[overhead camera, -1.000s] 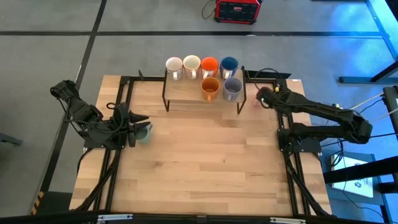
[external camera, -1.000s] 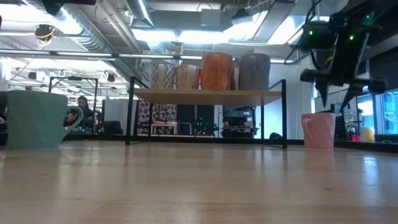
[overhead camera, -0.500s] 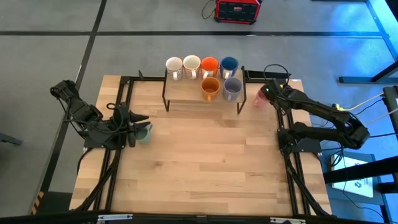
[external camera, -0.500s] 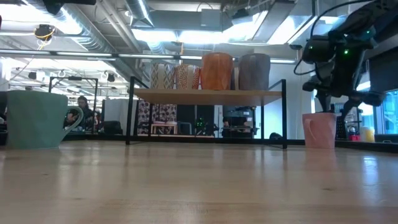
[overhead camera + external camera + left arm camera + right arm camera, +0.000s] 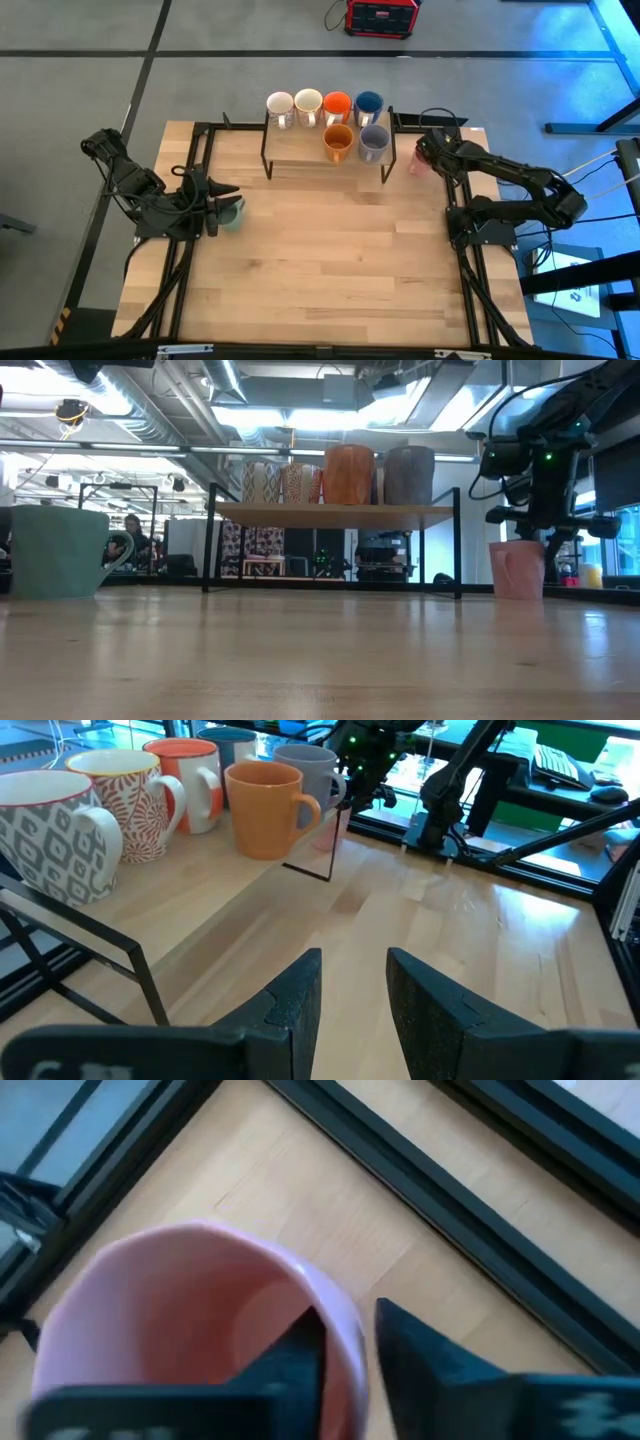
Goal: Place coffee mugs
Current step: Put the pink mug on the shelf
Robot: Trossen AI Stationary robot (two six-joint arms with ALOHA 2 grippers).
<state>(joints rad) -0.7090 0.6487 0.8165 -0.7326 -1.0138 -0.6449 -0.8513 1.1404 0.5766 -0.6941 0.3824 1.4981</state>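
The pink mug (image 5: 414, 163) (image 5: 517, 570) stands upright on its base at the table's far right. My right gripper (image 5: 424, 155) (image 5: 348, 1355) is down on its rim, still closing. The pale green mug (image 5: 233, 214) (image 5: 60, 552) stands on the table at the left. My left gripper (image 5: 222, 205) (image 5: 353, 985) waits part open, higher than that mug, with nothing between its fingers. Six more mugs sit on the rack (image 5: 300, 150): two white patterned ones, bright orange and blue in the back row, amber orange and lavender-grey in front. My right gripper is about to grip the pink mug by its rim wall (image 5: 345, 1315), one finger (image 5: 295, 1355) inside the mug and the other (image 5: 430, 1360) outside. The fingers come from above, pointing down. The mug stays upright with its base on the table (image 5: 517, 596).
The black-framed wooden rack (image 5: 330, 513) (image 5: 200, 910) stands at the table's far middle, its right legs close to the pink mug. A black metal frame runs along the table's left, right and far edges. The wide wooden middle and near part of the table holds nothing.
My right gripper has come down from above the pink mug onto its rim, dropping steadily over the second. My left arm and the pale green mug have kept still.
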